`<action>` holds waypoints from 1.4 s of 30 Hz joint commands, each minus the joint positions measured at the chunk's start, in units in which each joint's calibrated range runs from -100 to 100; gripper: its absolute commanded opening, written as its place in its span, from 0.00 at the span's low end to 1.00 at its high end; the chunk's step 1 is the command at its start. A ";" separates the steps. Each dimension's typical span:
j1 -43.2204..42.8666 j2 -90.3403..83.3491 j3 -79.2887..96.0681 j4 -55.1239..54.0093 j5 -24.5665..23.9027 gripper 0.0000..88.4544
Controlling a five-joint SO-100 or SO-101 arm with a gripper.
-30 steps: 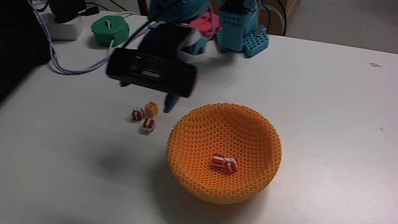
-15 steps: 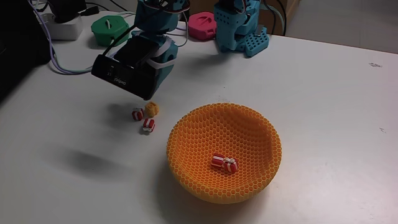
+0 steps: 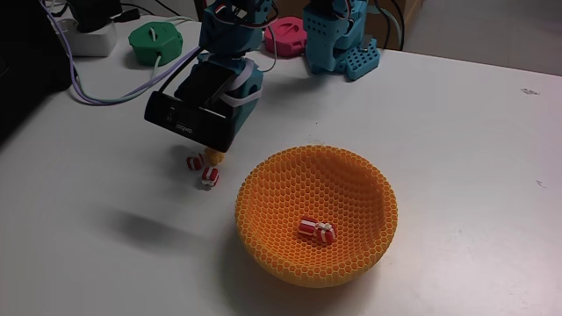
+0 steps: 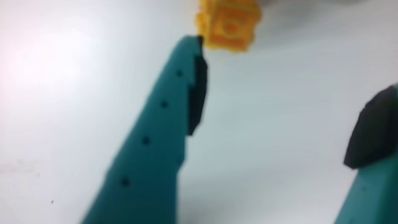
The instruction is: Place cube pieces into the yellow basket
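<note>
White tabletop. Gripper (image 4: 273, 99) wide open, holding nothing, w/ orange-yellow cube (image 4: 228, 23) just past its left fingertip. 2 red cubes (image 3: 316, 230) in yellow basket (image 3: 351, 175). Cube prob. light, rigid, slick; pinch opposite flat faces.

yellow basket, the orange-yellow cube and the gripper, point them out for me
yellow basket (image 3: 263, 171), fixed view, on its left rim.
orange-yellow cube (image 4: 229, 25), wrist view, on its front face.
gripper (image 4: 283, 93), wrist view, midway between its open fingertips.

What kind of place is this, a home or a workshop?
Probably a hobby or lab workbench: a white table carrying teal printed robot parts, loose cables and a honeycomb yellow basket.
</note>
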 commanded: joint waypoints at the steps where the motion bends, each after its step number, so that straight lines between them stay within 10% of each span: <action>1: -0.58 1.53 -0.44 -4.31 0.15 0.47; 11: -0.67 6.83 0.52 -9.00 0.34 0.39; 14: 1.29 7.59 2.54 -13.00 0.44 0.00; 25: -1.60 -3.49 -18.74 0.21 2.78 0.00; 42: -37.30 -3.11 -17.00 8.29 -10.79 0.10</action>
